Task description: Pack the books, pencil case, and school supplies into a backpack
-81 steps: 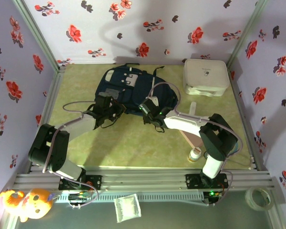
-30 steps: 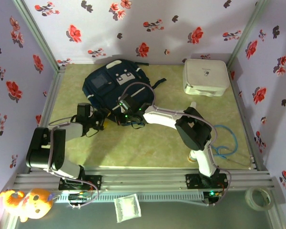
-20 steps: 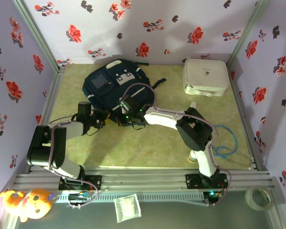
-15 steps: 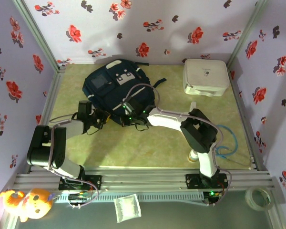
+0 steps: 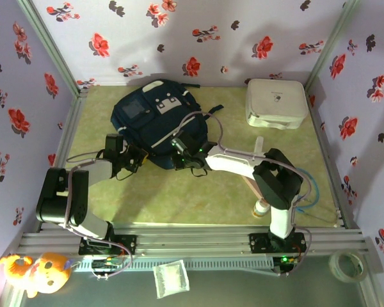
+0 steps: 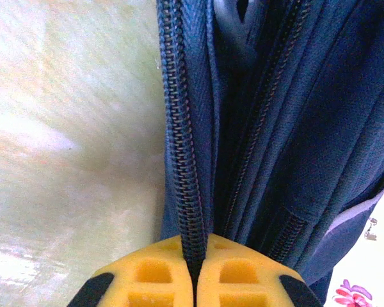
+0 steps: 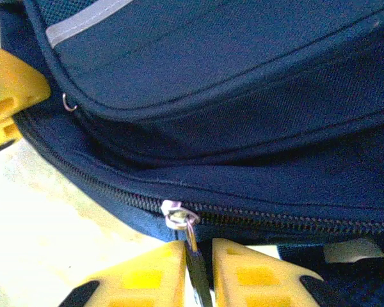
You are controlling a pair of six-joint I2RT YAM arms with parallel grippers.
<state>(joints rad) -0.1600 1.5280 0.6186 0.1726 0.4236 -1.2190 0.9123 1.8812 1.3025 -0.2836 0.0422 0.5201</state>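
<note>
The navy backpack (image 5: pixel 153 118) lies flat at the back left of the table. My left gripper (image 5: pixel 139 160) is at its near-left edge, shut on the zipper band (image 6: pixel 182 160), which is pinched between the yellow fingers (image 6: pixel 160 281). My right gripper (image 5: pixel 179 158) is at the near edge, a little to the right. Its jaws stand slightly apart, and the dark pull tab hanging from the metal slider (image 7: pixel 175 213) lies between them, against the left finger. The zip to the right of the slider is closed. A pinkish-tan sliver of the pencil case (image 5: pixel 251 187) shows under my right arm. The books are hidden.
A white rounded box (image 5: pixel 276 102) stands at the back right. A small white bottle (image 5: pixel 262 206) sits near the right arm's base, and a blue cable (image 5: pixel 310 192) loops beside it. A white tube (image 5: pixel 258 144) lies in front of the box. Flowered walls close in three sides.
My left gripper has shut on the zipper band. My right gripper slid right along the backpack's near edge with the pull, its elbow swung right, and its jaws have parted a little.
</note>
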